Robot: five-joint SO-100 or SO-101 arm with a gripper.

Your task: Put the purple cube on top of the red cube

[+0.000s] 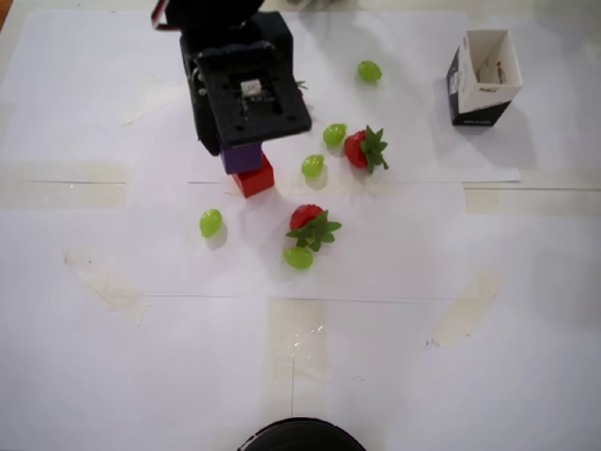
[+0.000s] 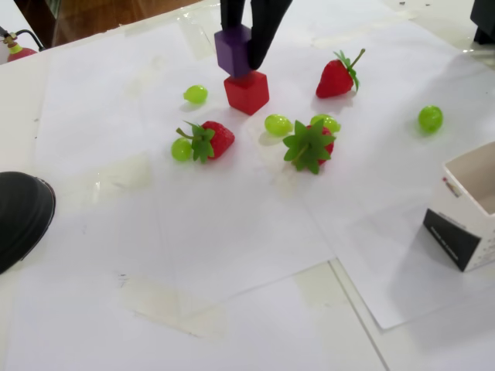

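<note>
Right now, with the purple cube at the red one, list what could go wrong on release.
1. In the fixed view the purple cube sits offset toward the left edge of the red cube; released like this, it could tip off.
2. The gripper is clamped on the purple cube, so opening or lifting unevenly may drag it sideways.
3. A fallen cube could roll into the nearby grape.

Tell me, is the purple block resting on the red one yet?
Touching. In the fixed view the purple cube, held in the claw, sits on the red cube with no gap visible.
</note>
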